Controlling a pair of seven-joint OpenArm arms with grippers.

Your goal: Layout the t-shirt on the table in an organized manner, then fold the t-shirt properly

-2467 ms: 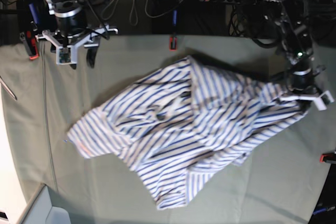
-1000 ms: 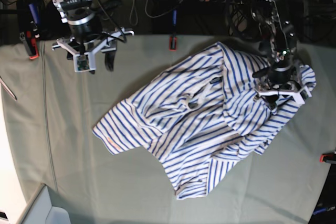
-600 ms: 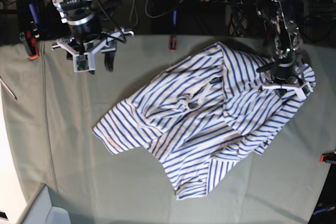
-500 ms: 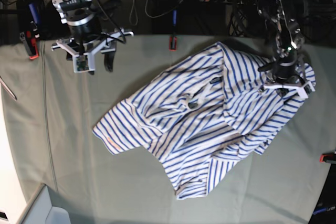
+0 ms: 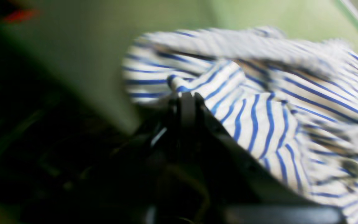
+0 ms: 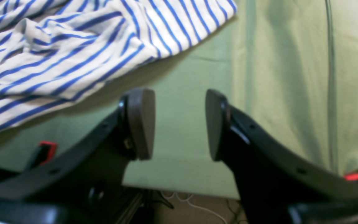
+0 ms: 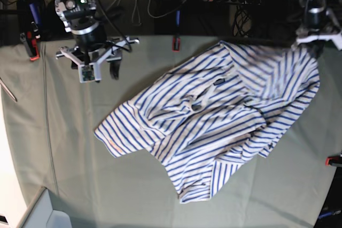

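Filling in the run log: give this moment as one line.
left hand: shut on t-shirt edge, lifted | right hand: open, empty, above table | t-shirt: crumpled, unfolded

T-shirt (image 7: 214, 121) on table (image 7: 64, 148), right of centre; one corner at far right edge.

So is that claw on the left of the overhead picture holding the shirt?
No, the right gripper is open with only bare table between its pads, and the shirt lies beside it, untouched.
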